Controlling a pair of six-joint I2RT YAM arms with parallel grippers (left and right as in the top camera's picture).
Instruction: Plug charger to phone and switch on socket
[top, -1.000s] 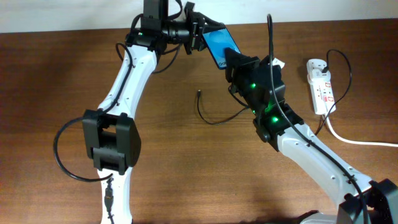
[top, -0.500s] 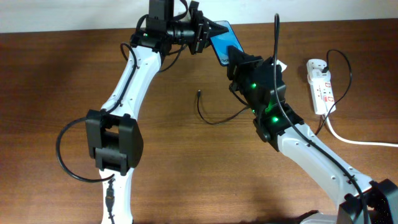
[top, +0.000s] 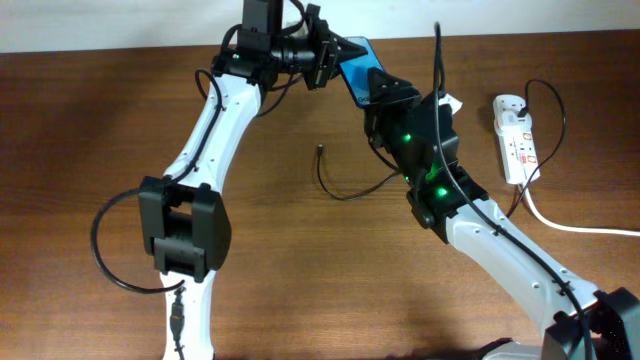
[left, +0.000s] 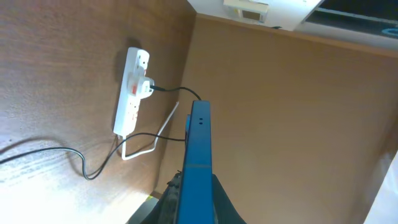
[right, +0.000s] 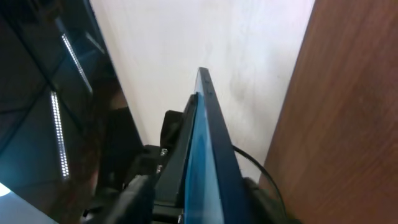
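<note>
The phone, with its blue screen, is held in the air over the far edge of the table. My left gripper is shut on its far end, and the left wrist view shows the phone edge-on between the fingers. My right gripper is at the phone's near end, fingers open on either side of the phone, with a gap on the left side. The charger's plug tip lies on the table, its black cable curving right. The socket lies at the right and also shows in the left wrist view.
A thick white cord runs from the socket towards the right edge. A black lead is plugged into the socket. A pale wall borders the table's far edge. The right arm crosses the table's right half.
The left gripper has closed on the phone. The right gripper has opened and stayed at its near end.
</note>
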